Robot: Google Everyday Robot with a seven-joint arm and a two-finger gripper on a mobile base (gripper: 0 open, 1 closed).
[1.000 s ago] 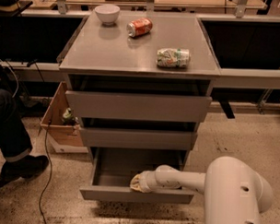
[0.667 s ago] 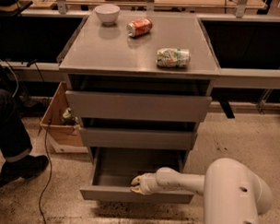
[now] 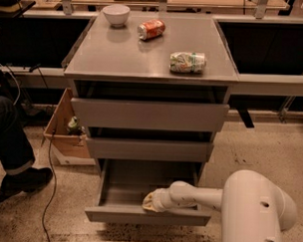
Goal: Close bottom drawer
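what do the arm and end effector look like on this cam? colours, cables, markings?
The arm is glossy off-white with smooth rounded shells: a fat bulbous link with two small dark holes, then a slimmer cylindrical link. No cables or lettering show. The end effector is a small yellowish-tan tip, just behind the front panel of the open bottom drawer.

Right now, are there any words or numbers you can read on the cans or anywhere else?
No text here can be read.
Orange can: it has markings, but they are too small to read.
Green and white package: it has a printed pattern, also too small to read.
White bowl: no writing shows.
Gripper, just inside the front panel of the open bottom drawer: no label shows on either.
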